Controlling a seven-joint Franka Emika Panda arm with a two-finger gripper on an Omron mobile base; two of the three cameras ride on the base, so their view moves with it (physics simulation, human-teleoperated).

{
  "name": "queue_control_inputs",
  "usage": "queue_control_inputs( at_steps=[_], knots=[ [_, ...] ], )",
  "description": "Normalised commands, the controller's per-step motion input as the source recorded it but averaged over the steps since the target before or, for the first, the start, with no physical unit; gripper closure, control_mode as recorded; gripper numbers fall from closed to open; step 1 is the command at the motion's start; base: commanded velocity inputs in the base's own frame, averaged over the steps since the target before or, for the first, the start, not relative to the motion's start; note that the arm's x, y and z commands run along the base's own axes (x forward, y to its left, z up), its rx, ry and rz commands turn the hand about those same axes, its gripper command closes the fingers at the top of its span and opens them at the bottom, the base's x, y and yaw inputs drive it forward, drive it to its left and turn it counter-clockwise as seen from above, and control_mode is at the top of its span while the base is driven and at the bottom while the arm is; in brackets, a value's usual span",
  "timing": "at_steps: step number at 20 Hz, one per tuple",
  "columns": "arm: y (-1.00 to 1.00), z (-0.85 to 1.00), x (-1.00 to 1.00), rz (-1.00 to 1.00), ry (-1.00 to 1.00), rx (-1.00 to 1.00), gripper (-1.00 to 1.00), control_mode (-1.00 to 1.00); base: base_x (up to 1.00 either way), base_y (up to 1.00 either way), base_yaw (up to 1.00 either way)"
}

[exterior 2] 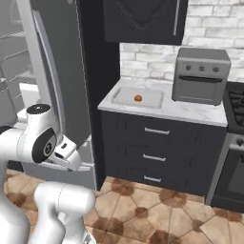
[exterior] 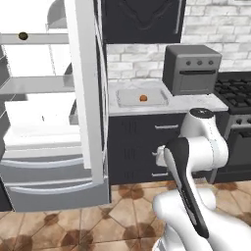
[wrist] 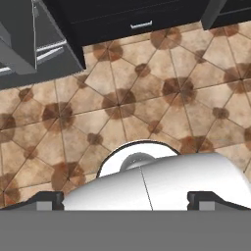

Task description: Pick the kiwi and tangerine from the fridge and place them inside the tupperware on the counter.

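The fridge (exterior: 39,132) stands open at the left, its door (exterior: 88,98) swung out toward me. The kiwi (exterior: 22,36) lies on an upper shelf inside. On the counter (exterior: 196,104) the grey tupperware (exterior: 128,98) holds the tangerine (exterior: 143,98), also seen from the right (exterior 2: 137,98) in the tupperware (exterior 2: 124,97). My gripper (exterior: 159,158) hangs low in front of the dark cabinets, folded back and pointing down at the floor. In the hand view its fingertips (wrist: 46,200) stand wide apart, open, with nothing held.
A grey toaster oven (exterior: 191,68) sits on the counter right of the tupperware. A black stove (exterior: 238,93) follows at the far right. Dark drawers (exterior 2: 157,147) run under the counter. Brown tiled floor (wrist: 147,83) lies below the hand.
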Motion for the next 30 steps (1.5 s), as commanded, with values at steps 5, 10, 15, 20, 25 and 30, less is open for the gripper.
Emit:
queue_control_inputs(
  at_steps=[5,10,15,20,25,30],
  knots=[
    [0.0,0.0,0.0,0.0,0.0,0.0,-1.0,1.0,-0.38,0.8,0.0],
    [0.0,0.0,0.0,0.0,0.0,0.0,-1.0,1.0,0.1,0.88,0.0],
    [0.0,0.0,0.0,0.0,0.0,0.0,-1.0,1.0,0.27,0.87,0.0],
    [0.0,0.0,0.0,0.0,0.0,0.0,-1.0,1.0,0.41,0.61,0.0],
    [0.0,0.0,0.0,0.0,0.0,0.0,-1.0,1.0,0.52,0.37,0.0],
    [0.0,0.0,0.0,0.0,0.0,0.0,-1.0,1.0,0.64,0.33,0.0]
  ],
)
